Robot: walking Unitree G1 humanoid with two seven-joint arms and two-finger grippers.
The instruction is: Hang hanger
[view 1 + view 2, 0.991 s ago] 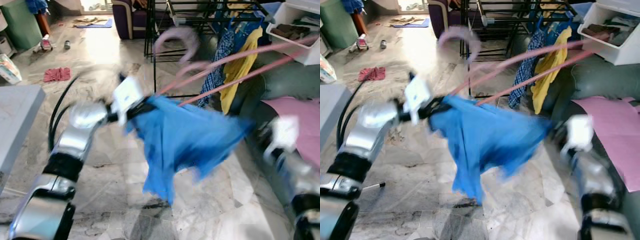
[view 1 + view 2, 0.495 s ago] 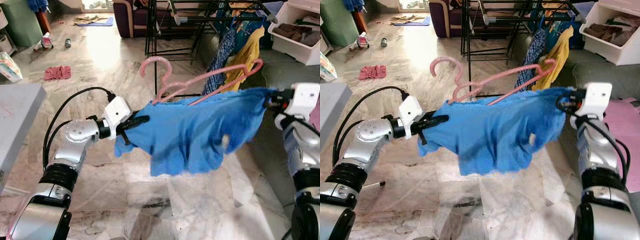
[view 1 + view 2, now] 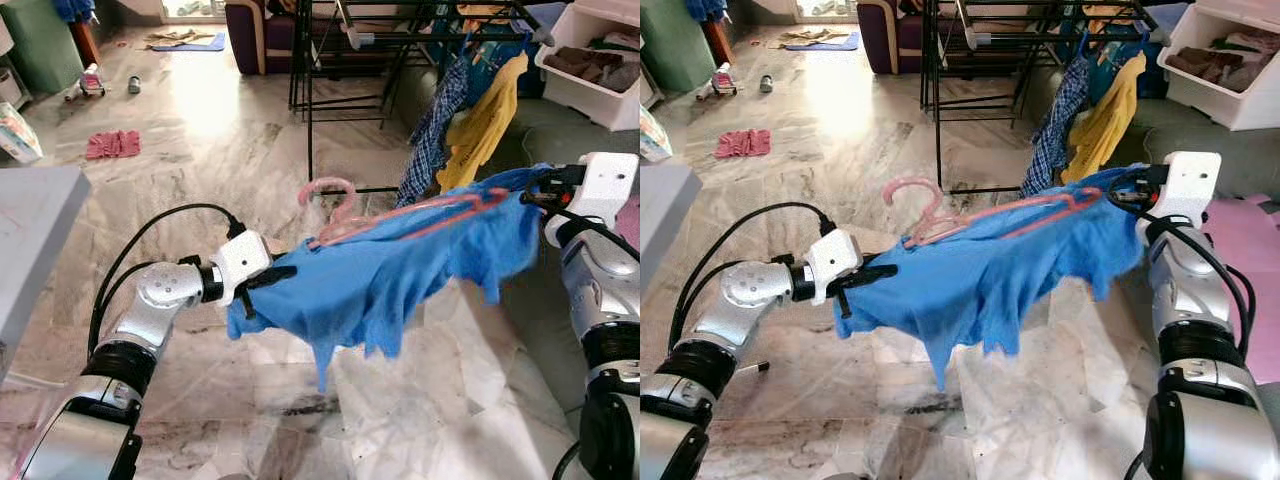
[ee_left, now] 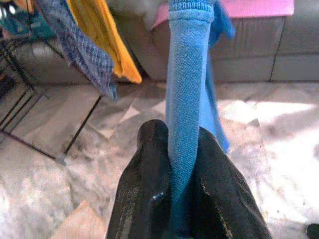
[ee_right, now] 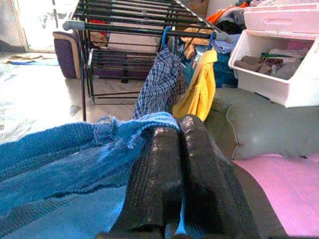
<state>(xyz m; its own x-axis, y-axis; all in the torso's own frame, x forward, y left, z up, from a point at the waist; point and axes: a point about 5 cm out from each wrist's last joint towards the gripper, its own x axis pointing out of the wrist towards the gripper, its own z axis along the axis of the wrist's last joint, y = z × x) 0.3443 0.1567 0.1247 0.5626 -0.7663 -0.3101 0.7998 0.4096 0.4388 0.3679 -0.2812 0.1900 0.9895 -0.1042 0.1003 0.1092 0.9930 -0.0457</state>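
1. Cloth first: we see a blue garment stretched in the air between our 2 grippers, above the marble floor, its lower edge drooping in ragged points.
2. Our left gripper holds the garment's left end; in the left wrist view its 2 black fingers pinch a folded band of the blue fabric between them.
3. Our right gripper holds the right end, higher up; in the right wrist view its fingers are pressed together on the garment's edge.
4. The pink hanger is partly inside the stretched garment's opening, its hook rising near the left end and its arms running toward the right gripper.
5. Ahead stands a black drying rack with a checked shirt and a yellow garment hanging from it.
6. A white bin sits at the far right, and a red cloth lies on the floor to the left.
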